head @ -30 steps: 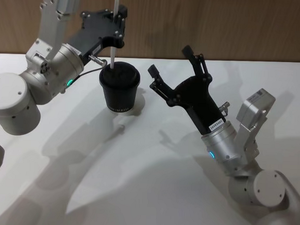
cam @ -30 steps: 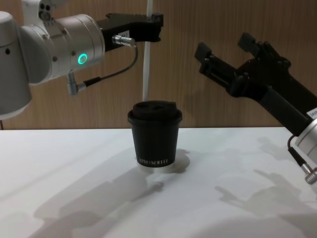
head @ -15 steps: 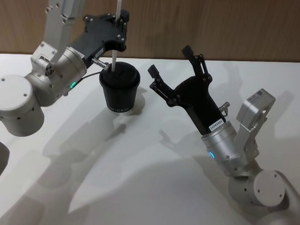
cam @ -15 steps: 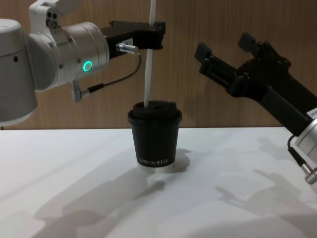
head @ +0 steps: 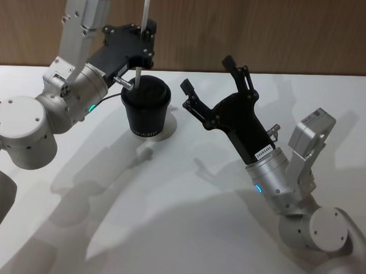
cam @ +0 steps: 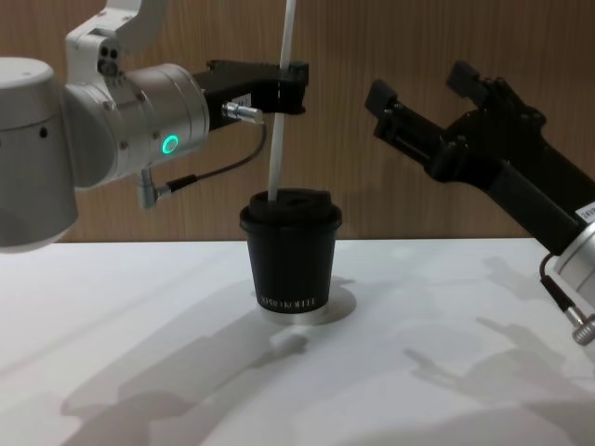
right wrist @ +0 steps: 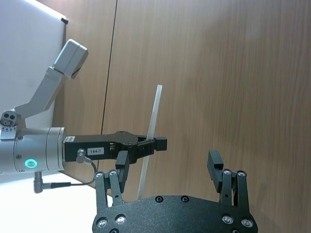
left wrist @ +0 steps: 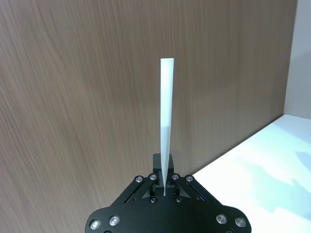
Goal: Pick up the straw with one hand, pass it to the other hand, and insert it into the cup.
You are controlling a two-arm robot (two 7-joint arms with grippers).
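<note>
The black cup [head: 146, 111] [cam: 290, 260] stands upright with its lid on, at the table's back left. The white straw [head: 137, 72] [cam: 278, 130] rises nearly upright, slightly tilted, from the left part of the lid. I cannot tell whether its lower end is inside the lid's opening. My left gripper [head: 141, 42] [cam: 290, 79], tagged, is shut on the straw's middle, above the cup. In the left wrist view the straw [left wrist: 166, 126] stands up from between the left gripper's [left wrist: 165, 187] fingers. My right gripper [head: 207, 73] [cam: 418, 84] [right wrist: 167, 162] hangs open and holds nothing, to the right of the cup.
A wood-panelled wall [head: 265, 31] runs along the back edge of the white table [head: 168, 202]. The right arm's silver wrist [head: 272, 176] hangs over the table's right half.
The left arm has shifted its wrist, leaning the straw's top a little to the right. The straw's lower end has come onto the lid. The right arm has not moved.
</note>
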